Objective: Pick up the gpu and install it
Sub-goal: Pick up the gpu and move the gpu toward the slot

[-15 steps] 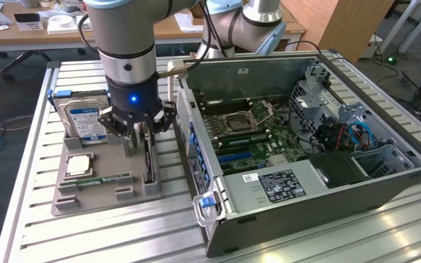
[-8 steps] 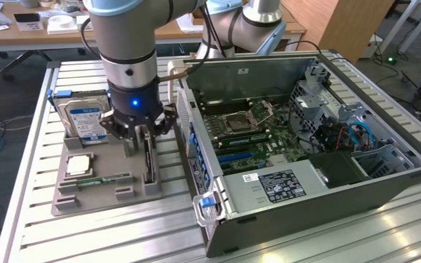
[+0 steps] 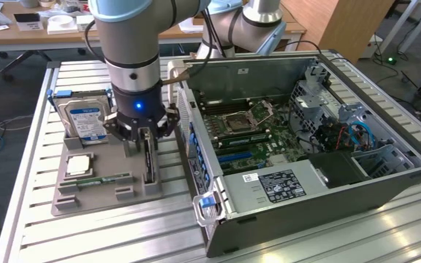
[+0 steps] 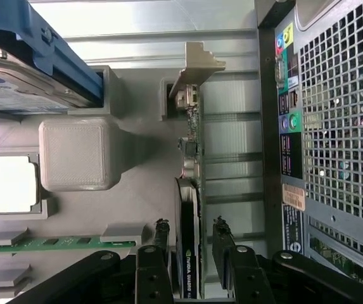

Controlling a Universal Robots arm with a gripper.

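The gripper (image 4: pixel 191 223) stands part-open, its black fingers (image 4: pixel 162 231) straddling the gpu (image 4: pixel 187 190) with a slim gap on either side and nothing clamped. The card sits on edge in a slot of the grey printed tray (image 4: pixel 143 183), beside the tower case (image 4: pixel 339 114). An off-centre closure could tip the thin board, or the pads could slide on its glossy black shroud. The folded silver bracket (image 4: pixel 197 63) might snag in its pocket. Further out sit a matt, rounded tray block (image 4: pixel 80 155) and a green memory stick (image 4: pixel 54 244), then the case's perforated steel.
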